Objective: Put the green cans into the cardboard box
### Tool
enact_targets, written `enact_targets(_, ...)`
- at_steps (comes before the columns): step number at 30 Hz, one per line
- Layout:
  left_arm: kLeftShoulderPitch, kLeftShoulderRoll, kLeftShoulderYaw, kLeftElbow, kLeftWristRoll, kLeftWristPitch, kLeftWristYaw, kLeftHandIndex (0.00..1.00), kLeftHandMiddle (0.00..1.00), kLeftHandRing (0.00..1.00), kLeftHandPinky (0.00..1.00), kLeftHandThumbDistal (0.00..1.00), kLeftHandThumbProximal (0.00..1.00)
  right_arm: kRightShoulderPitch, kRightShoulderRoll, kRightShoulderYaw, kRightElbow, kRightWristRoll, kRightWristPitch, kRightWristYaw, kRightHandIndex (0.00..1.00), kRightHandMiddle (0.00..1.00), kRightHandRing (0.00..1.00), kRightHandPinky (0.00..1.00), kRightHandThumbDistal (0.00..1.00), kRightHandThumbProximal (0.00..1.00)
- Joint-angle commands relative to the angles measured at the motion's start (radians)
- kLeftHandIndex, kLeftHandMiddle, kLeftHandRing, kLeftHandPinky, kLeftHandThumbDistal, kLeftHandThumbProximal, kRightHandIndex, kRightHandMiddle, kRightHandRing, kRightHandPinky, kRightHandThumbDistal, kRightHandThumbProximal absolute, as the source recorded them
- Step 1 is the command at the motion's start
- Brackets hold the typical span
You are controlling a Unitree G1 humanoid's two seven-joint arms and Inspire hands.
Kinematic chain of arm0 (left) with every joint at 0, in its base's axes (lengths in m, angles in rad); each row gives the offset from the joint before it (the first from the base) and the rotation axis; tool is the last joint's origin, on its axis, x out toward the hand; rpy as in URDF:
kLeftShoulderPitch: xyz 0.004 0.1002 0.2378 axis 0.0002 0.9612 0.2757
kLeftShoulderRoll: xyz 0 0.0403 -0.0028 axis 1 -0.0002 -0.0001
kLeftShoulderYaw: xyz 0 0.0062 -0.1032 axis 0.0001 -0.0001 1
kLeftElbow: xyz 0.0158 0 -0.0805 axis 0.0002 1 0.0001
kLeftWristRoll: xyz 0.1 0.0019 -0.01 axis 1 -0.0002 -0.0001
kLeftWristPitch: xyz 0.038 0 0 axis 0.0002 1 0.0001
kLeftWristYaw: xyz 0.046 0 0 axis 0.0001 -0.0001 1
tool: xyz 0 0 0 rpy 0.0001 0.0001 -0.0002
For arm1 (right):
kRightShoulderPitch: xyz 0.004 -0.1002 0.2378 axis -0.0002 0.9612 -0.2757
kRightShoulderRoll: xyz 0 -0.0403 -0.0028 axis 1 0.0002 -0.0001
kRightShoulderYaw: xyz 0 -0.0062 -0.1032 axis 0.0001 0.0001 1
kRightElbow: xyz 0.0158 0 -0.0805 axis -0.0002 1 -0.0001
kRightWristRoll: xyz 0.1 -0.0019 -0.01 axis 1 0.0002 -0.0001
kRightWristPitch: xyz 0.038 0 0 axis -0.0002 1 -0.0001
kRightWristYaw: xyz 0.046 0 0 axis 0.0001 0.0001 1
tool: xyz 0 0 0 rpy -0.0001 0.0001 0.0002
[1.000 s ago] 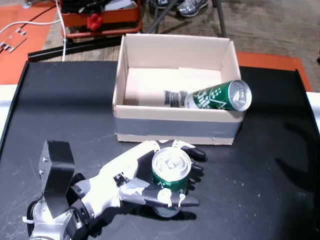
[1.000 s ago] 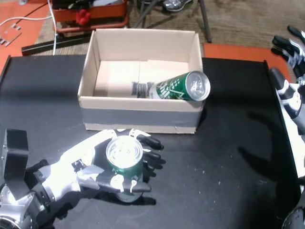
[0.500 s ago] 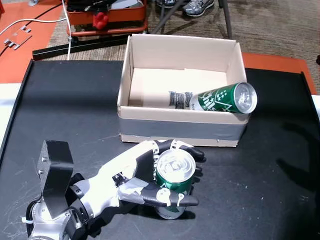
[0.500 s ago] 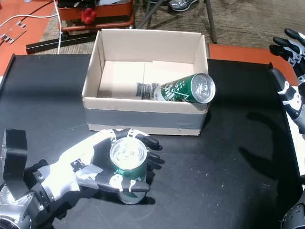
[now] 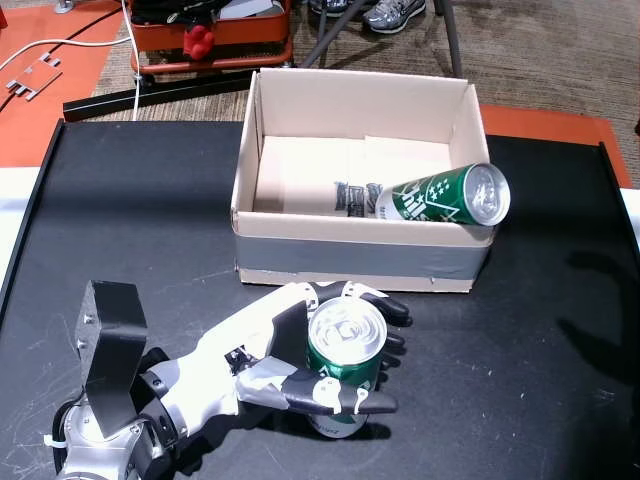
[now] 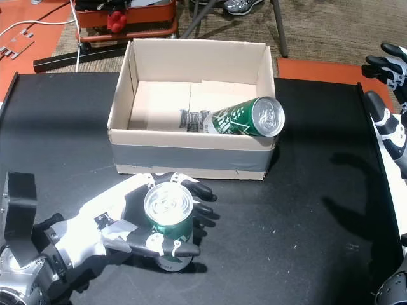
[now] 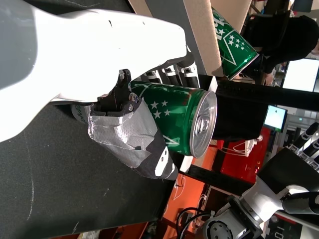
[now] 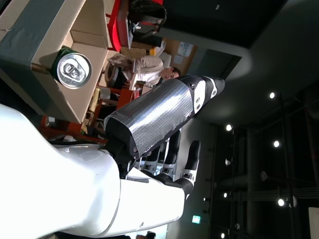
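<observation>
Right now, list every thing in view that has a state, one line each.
Near can: upright, not yet gripped by the left hand, outside the box.
Other can: tilted, leaning on the box's front right corner.
Cardboard box: open-topped, on the table.
Left hand: open around the near can.
Right hand: open, empty.

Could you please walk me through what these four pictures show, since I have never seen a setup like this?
This is a humanoid robot with two five-finger hands. Two pictures look down from its head onto a black table; the other two come from cameras on its arms, so they appear turned sideways.

On the table stands an open cardboard box. One green can lies tilted inside it, its top end propped on the box's right front corner.

In front of the box, the left hand is open around a second green can, standing upright. The left wrist view shows this close up.

The right hand holds nothing, its fingers spread; in a head view it sits at the table's right edge.
</observation>
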Motion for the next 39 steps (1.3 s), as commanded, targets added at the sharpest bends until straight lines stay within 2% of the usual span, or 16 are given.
enact_targets(1, 0.006, 0.0, 0.001, 0.006, 0.005, 0.007, 0.003, 0.61, 0.66, 0.67, 0.58, 1.0, 0.0, -0.013, 0.003, -0.008, 0.006, 0.007, -0.009, -0.003, 0.59, 0.53, 0.58, 0.66, 1.0, 0.36)
enact_targets(6, 0.007, -0.001, 0.005, 0.007, 0.002, 0.023, 0.01, 0.54, 0.59, 0.61, 0.51, 1.0, 0.0, -0.012, 0.006, -0.008, 0.003, 0.007, -0.009, -0.004, 0.57, 0.52, 0.57, 0.65, 1.0, 0.36)
enact_targets(17, 0.012, -0.004, 0.004, 0.008, 0.003, 0.021, 0.03, 0.37, 0.42, 0.47, 0.41, 0.98, 0.0, -0.007, 0.01, -0.006, -0.005, 0.008, -0.006, -0.01, 0.54, 0.51, 0.56, 0.63, 1.0, 0.36)
enact_targets(23, 0.011, -0.007, 0.015, 0.009, -0.007, 0.022, 0.024, 0.33, 0.38, 0.43, 0.4, 0.98, 0.0, -0.008, 0.01, -0.007, -0.004, 0.014, 0.0, -0.004, 0.52, 0.5, 0.56, 0.62, 1.0, 0.35)
enact_targets(34, 0.009, -0.008, 0.026, 0.009, -0.003, 0.028, 0.036, 0.35, 0.35, 0.39, 0.36, 0.99, 0.0, -0.009, 0.01, -0.008, -0.001, 0.015, 0.0, -0.001, 0.51, 0.49, 0.55, 0.6, 1.0, 0.34)
enact_targets(39, 0.008, -0.01, 0.032, 0.01, -0.007, 0.049, 0.054, 0.23, 0.28, 0.32, 0.29, 0.96, 0.0, -0.009, 0.009, -0.009, 0.002, 0.011, -0.004, -0.006, 0.49, 0.48, 0.55, 0.59, 1.0, 0.35)
